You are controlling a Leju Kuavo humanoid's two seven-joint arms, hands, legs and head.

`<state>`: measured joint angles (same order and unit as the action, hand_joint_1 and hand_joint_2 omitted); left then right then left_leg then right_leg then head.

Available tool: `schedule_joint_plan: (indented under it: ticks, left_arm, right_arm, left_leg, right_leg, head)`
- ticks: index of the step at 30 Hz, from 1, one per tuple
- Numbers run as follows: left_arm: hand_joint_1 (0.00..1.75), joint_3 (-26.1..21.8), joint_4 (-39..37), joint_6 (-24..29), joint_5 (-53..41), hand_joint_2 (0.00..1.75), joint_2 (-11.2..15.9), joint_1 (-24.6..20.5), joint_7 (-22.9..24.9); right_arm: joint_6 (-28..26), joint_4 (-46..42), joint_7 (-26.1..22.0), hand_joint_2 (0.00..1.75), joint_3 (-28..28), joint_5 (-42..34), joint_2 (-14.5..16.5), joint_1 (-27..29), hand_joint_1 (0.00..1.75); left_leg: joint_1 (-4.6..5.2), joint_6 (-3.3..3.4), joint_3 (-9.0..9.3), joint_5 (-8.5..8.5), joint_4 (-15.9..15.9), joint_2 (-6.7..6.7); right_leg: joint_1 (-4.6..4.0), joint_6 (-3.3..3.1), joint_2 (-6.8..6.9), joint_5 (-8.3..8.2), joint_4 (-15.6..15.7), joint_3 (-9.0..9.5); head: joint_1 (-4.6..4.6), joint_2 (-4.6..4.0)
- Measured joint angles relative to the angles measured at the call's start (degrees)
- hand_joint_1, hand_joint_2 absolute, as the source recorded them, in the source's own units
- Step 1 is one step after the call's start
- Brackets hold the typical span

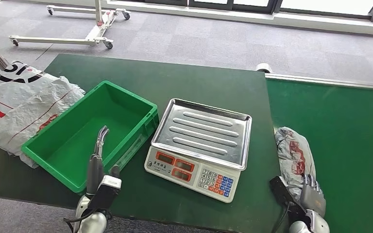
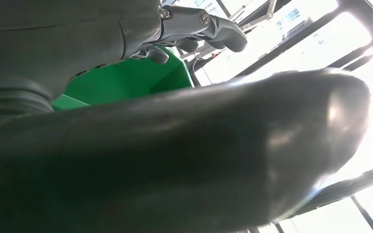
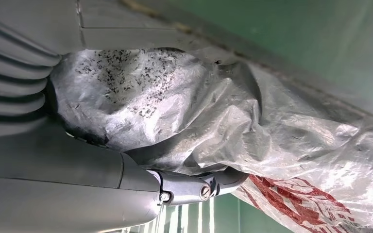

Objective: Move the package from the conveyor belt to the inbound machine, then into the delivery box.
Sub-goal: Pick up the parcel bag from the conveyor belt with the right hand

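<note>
The package point(image 1: 294, 153), a crumpled grey plastic mailer with red print, lies on the green conveyor belt point(image 1: 340, 116) at the right, just past the table's edge. My right hand point(image 1: 313, 194) is at its near end. In the right wrist view the thumb and fingers point(image 3: 194, 187) are open on either side of the wrinkled package point(image 3: 233, 121). The inbound machine, a scale point(image 1: 194, 170) with a bare steel tray, stands mid-table. The green delivery box point(image 1: 126, 99) sits to its left with nothing in it. My left hand point(image 1: 98, 160) hovers over the box's near wall, fingers straight and holding nothing.
White printed plastic bags point(image 1: 19, 104) are heaped at the table's left edge beside the box. A white wheeled frame point(image 1: 92, 34) stands on the grey carpet beyond the table. A tape roll point(image 1: 263, 68) sits at the belt's far corner.
</note>
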<state>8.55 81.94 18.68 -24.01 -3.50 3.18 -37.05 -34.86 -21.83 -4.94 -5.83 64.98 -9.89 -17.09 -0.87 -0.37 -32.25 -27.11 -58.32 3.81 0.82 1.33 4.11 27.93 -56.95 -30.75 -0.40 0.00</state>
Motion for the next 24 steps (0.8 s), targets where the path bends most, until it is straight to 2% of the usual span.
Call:
schedule_joint_plan:
  ticks: [1,3,4,5,8,13,19,24]
  left_arm:
    - [0.00,0.0,0.1,0.0,0.0,0.00,0.1,0.1,-0.1]
    - [0.00,0.0,0.2,0.1,0.0,0.00,0.2,0.2,-0.2]
    - [0.00,0.0,0.3,0.1,0.1,0.00,0.3,0.3,-0.2]
    - [0.00,0.0,0.4,0.2,0.1,0.00,0.3,0.3,-0.2]
    - [0.00,0.0,0.6,0.2,0.1,0.00,0.4,0.3,-0.2]
    - [0.00,0.0,0.6,0.2,-0.1,0.00,0.4,0.3,-0.1]
    - [0.00,0.0,0.5,0.1,0.5,0.00,0.4,-0.1,-0.2]
    - [0.00,0.0,0.6,-0.3,0.7,0.00,0.1,-1.1,-0.4]
  right_arm:
    - [0.1,0.0,-0.1,1.75,0.0,0.0,0.0,0.0,0.29]
    - [0.6,0.0,-0.4,1.75,0.0,0.2,0.0,-0.1,0.29]
    - [0.8,0.0,-0.5,1.75,0.0,0.3,0.0,-0.1,0.15]
    - [1.1,0.1,-0.7,1.75,-0.1,0.5,0.0,-0.2,0.45]
    - [1.5,0.3,-1.0,1.75,-0.2,0.9,0.1,-0.3,1.75]
    - [1.6,0.5,-2.2,1.75,-0.6,1.6,0.1,-0.4,1.75]
    - [-2.6,0.1,-10.2,1.75,-1.7,-0.2,0.1,-1.2,1.75]
    - [-3.3,-2.7,-12.4,1.75,-1.8,-0.9,0.2,-1.5,1.75]
  left_leg:
    - [0.00,0.02,0.02,-0.01,0.0,0.00]
    - [0.00,0.05,0.06,-0.04,0.0,0.02]
    - [0.00,0.05,0.08,-0.05,0.0,0.03]
    - [0.00,0.06,0.09,-0.07,0.0,0.04]
    - [-0.02,0.07,0.15,-0.12,0.0,0.06]
    - [-0.04,0.06,0.21,-0.14,0.0,0.06]
    - [-0.04,0.05,0.09,-0.13,0.0,0.03]
    - [-0.01,0.02,-0.16,-0.12,0.0,0.04]
  right_leg:
    - [0.00,0.10,-0.01,-0.07,0.0,0.03]
    - [0.00,0.24,-0.03,-0.16,0.1,0.08]
    - [0.00,0.30,-0.05,-0.19,0.1,0.09]
    - [0.00,0.28,-0.06,-0.18,0.1,0.10]
    - [-0.01,0.28,-0.08,-0.16,0.1,0.15]
    - [-0.03,0.27,-0.08,-0.13,0.1,0.20]
    - [-0.03,0.25,-0.06,-0.17,0.1,0.17]
    - [-0.03,0.22,-0.07,-0.19,0.0,-0.09]
  head:
    - [-0.01,0.00]
    - [-0.01,0.00]
    - [-0.01,0.00]
    - [-0.01,0.00]
    - [-0.01,0.00]
    - [-0.01,0.00]
    - [0.00,0.00]
    - [0.00,0.00]
